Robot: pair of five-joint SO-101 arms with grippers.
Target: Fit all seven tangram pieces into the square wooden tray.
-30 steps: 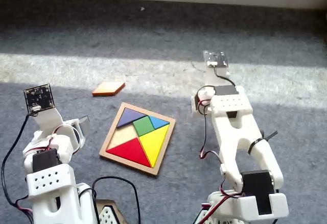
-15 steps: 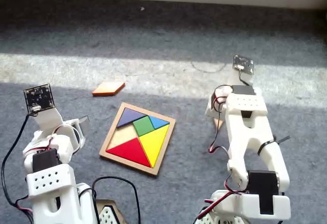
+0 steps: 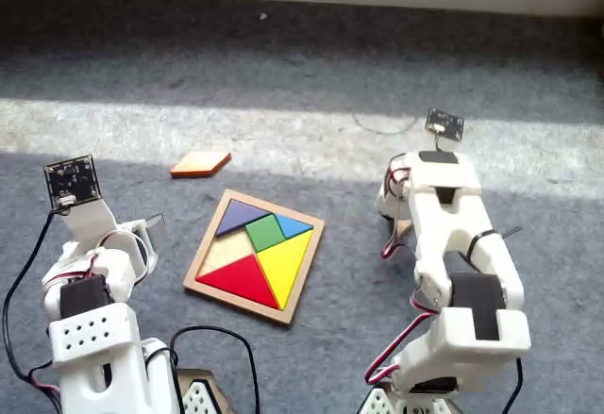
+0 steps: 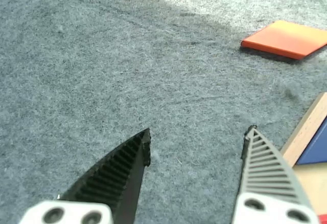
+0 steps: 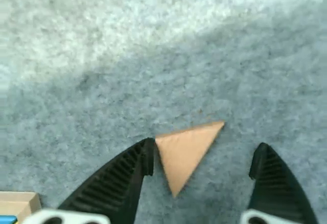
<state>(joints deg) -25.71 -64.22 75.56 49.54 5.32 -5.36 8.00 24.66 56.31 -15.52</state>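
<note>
1. Swinging away from the tray toward 3 o'clock over the last second, the right arm has since drawn back slightly. The left arm, the tray and the loose orange piece have not shifted.
2. The right gripper (image 5: 204, 145) hangs with its black fingers spread wide on either side of the small tan triangular piece (image 5: 186, 148). One fingertip is just beside the piece's corner and the other stands clear of it.
3. The tan triangle lies flat on the grey felt surface (image 3: 359, 65), at 3 o'clock from the square wooden tray (image 3: 209, 240) and well apart from it, with open felt between.
4. The tray holds purple, green, blue, yellow and red pieces, and bare wood shows on its 9 o'clock side.
5. The flat orange parallelogram piece (image 3: 200, 163) lies at 11 o'clock from the tray, near it but apart, with open felt all round.
6. The left gripper (image 4: 199, 129) sits at 9 o'clock from the tray. Its fingers are apart over bare felt, and the pale one is just beside the tray's rim.
7. Marks on the black circuit board (image 3: 72, 180) on the left arm are too small to read.
</note>
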